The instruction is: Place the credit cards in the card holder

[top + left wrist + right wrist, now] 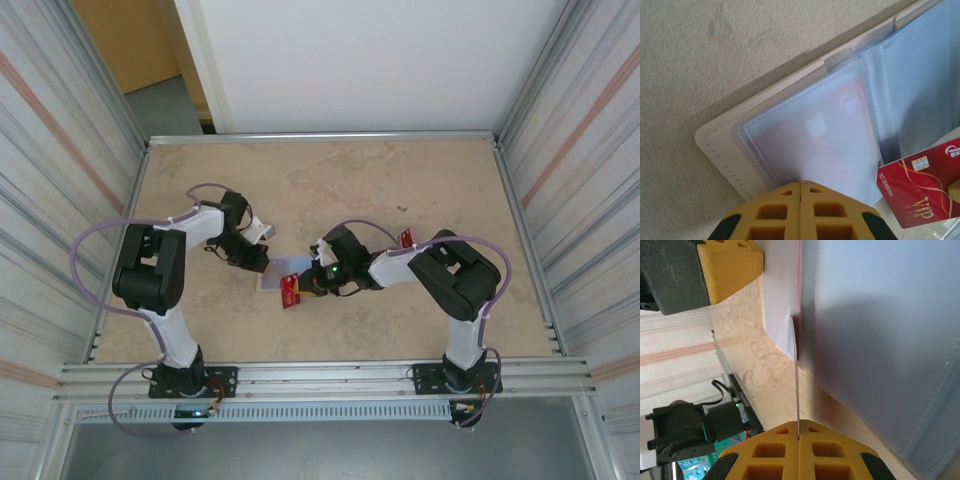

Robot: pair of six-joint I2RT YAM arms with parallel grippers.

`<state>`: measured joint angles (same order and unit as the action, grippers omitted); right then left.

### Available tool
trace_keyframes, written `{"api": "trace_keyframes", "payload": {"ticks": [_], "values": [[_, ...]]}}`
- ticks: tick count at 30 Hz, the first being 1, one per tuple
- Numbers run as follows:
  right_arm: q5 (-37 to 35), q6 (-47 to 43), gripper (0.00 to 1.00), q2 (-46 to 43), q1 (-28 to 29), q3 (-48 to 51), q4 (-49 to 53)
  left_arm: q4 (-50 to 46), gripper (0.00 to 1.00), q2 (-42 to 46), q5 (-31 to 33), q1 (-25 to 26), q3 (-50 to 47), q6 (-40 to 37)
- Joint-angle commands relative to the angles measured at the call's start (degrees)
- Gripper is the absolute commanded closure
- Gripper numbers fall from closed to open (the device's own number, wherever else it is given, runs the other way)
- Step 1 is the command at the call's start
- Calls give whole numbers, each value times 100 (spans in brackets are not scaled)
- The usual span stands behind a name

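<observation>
Right end effector (798, 424) clamps the stiff, slick credit card (920, 190) by one edge; left end effector (800, 185), closed, sits at the card holder (722, 145).

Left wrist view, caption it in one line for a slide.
Shut left gripper at the open card holder: one red card inside a sleeve, a second red card lower right.

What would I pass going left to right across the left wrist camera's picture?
Bare table → beige edge of the card holder → red card tucked in its clear pocket → loose red credit card with gold VIP lettering.
</observation>
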<state>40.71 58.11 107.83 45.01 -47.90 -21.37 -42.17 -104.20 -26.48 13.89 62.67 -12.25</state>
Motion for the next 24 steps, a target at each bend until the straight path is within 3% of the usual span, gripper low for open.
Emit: {"api": "trace_keyframes", "payload": {"ticks": [1,24], "values": [[-46,104,100,85,-104,-72,52,-72,100,-171,231,19,7,-124],[45,183,100,660,-355,-413,-376,-78,100,-136,249,23,-7,-141]]}}
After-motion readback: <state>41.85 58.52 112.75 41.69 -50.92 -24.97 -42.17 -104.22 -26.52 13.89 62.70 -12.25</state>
